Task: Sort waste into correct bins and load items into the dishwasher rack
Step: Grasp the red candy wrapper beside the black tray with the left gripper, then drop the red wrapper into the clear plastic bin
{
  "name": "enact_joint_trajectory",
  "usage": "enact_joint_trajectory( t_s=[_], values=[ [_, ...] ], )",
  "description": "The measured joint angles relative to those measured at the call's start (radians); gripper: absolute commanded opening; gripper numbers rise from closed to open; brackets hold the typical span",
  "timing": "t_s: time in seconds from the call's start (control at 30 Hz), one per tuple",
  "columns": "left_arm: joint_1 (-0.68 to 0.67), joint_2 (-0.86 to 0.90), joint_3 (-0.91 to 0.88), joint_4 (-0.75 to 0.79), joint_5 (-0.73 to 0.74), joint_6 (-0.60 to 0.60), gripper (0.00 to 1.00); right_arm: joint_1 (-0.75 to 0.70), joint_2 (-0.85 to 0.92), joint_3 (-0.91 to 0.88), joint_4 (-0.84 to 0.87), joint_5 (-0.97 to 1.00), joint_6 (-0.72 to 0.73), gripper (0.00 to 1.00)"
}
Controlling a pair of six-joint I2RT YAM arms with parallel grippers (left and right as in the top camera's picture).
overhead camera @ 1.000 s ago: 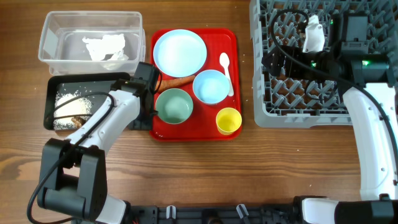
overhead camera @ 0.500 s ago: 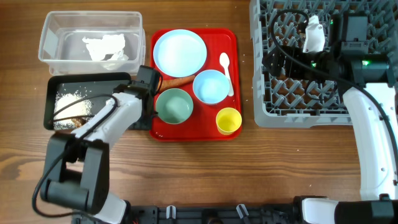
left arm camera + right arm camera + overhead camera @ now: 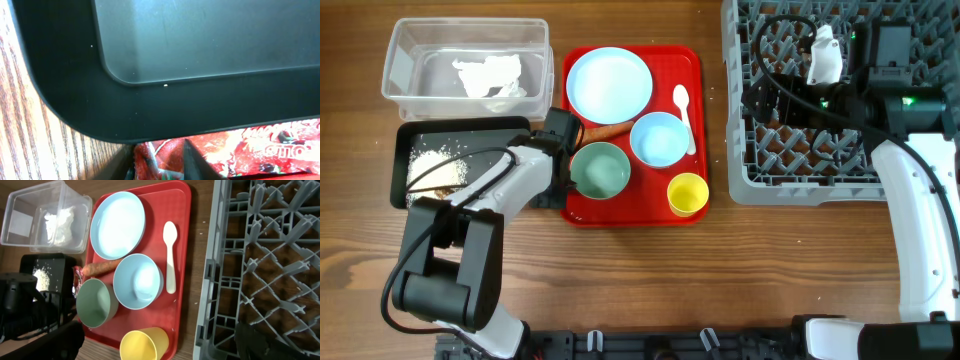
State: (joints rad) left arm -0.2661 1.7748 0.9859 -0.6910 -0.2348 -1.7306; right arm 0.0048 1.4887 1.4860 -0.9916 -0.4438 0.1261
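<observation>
One plate, two bowls, one yellow cup, one spoon and one carrot lie on the red tray at centre frame. At upper left, one napkin sits in the clear tub; below it the black tray holds loose rice. The left gripper stands at that tray's right edge, fingers slightly apart with the one red wrapper between them; whether it is pinched I cannot tell. The right gripper hangs spread wide and empty over the rack at upper right.
</observation>
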Motion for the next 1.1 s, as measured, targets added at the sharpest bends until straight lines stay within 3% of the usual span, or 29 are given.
enact_joint_trajectory(
  t_s=[0.03,0.27,0.47,0.77,1.1],
  values=[
    [0.000,0.000,0.000,0.000,0.000,0.004,0.04,0.000,0.000,0.000,0.000,0.000,0.000,1.00],
    [0.000,0.000,0.000,-0.011,0.000,0.034,0.04,0.000,0.000,0.000,0.000,0.000,0.000,1.00],
    [0.000,-0.036,-0.003,-0.014,0.000,0.151,0.04,0.000,0.000,0.000,0.000,0.000,0.000,1.00],
    [0.000,-0.339,0.001,0.027,0.000,0.370,0.04,0.000,0.000,0.000,0.001,0.000,0.000,1.00],
    [0.003,-0.439,0.087,0.180,0.000,0.611,0.04,0.000,0.000,0.000,0.001,0.000,0.000,1.00]
  ],
)
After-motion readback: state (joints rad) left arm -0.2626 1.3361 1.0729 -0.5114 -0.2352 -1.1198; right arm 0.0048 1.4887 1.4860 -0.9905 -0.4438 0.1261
